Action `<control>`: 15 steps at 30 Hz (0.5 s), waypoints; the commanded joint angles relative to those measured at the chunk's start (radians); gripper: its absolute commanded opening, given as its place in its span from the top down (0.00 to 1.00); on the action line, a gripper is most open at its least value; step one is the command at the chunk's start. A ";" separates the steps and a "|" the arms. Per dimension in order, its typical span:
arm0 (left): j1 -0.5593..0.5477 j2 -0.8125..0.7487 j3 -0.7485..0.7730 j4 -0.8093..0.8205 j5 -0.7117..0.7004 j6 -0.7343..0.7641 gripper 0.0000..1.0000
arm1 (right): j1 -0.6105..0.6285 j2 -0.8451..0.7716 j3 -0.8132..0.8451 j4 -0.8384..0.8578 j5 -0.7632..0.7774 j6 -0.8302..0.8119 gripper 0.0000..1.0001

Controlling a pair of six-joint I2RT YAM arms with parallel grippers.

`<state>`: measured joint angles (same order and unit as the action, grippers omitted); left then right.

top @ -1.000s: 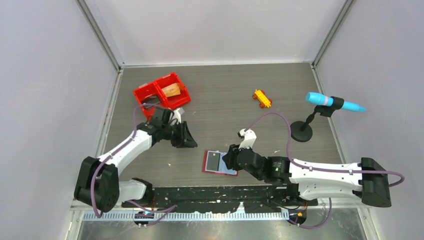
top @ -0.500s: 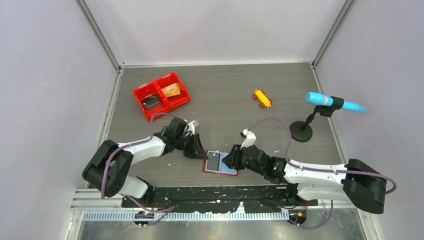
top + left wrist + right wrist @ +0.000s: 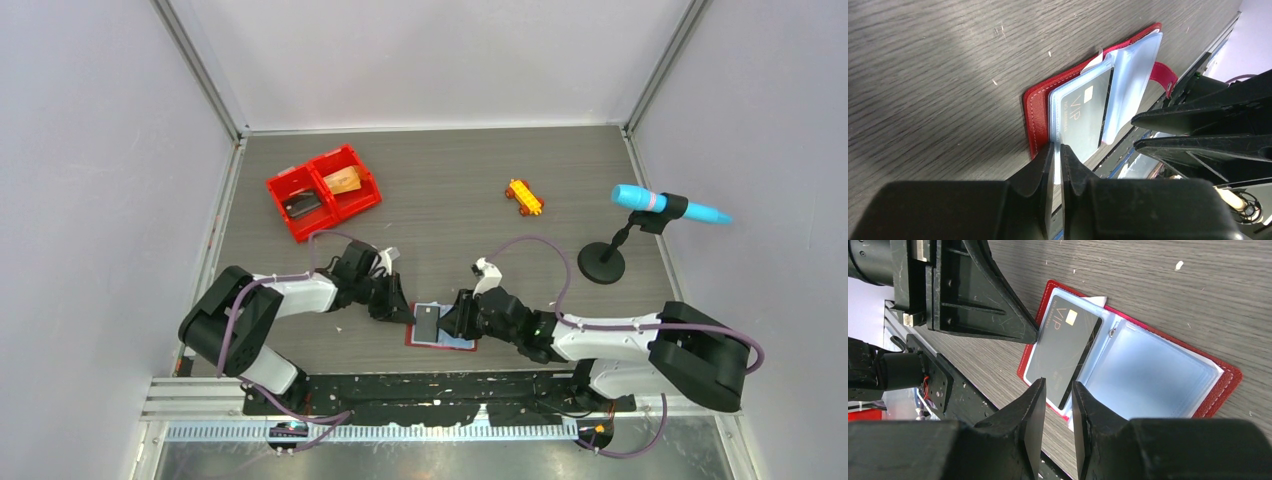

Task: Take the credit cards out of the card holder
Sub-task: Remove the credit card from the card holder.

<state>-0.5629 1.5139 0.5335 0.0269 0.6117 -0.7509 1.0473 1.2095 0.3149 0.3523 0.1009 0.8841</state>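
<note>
Grey woodgrain table (image 3: 450,220); red leather card holder (image 3: 1040,102) open (clear sleeves); left gripper (image 3: 1057,150) pinching sleeve edge; right gripper (image 3: 1057,390) slightly parted.

Worktop (image 3: 923,60): grey wood-grain laminate, matt, lightly scuffed and flecked with pale specks. Card holder (image 3: 1220,390): red leather-like cover, smooth, pale stitched edge; inner sleeves of clear, slightly glossy plastic. Card (image 3: 1063,352): dark, semi-gloss plastic with gold chip. Left end effector (image 3: 1057,155) and right end effector (image 3: 1058,390): matt black plastic, visibly scratched.
</note>
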 commanded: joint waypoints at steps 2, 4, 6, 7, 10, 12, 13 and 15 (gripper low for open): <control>-0.009 0.012 -0.016 0.044 0.002 0.021 0.90 | -0.009 0.031 0.001 0.077 -0.003 0.015 0.67; -0.012 0.010 -0.022 0.044 -0.001 0.022 0.90 | -0.010 0.041 -0.004 0.084 0.000 0.013 0.68; -0.015 0.008 -0.025 0.042 -0.007 0.025 0.90 | -0.012 0.054 -0.005 0.090 0.000 0.011 0.69; -0.016 0.008 -0.026 0.041 -0.009 0.025 0.90 | -0.015 0.058 -0.005 0.093 -0.002 0.011 0.69; -0.018 0.011 -0.026 0.038 -0.010 0.028 0.90 | -0.023 0.079 -0.005 0.103 -0.009 0.010 0.70; -0.018 0.015 -0.026 0.036 -0.010 0.031 0.90 | -0.027 0.089 -0.006 0.110 -0.013 0.010 0.71; -0.018 0.016 -0.026 0.035 -0.010 0.031 0.90 | -0.028 0.092 -0.006 0.117 -0.016 0.010 0.71; -0.019 0.017 -0.027 0.035 -0.010 0.031 0.90 | -0.032 0.106 -0.007 0.126 -0.022 0.010 0.71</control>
<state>-0.5751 1.5173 0.5205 0.0547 0.6128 -0.7486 1.0241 1.2964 0.3099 0.4076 0.0883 0.8906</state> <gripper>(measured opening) 0.102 0.296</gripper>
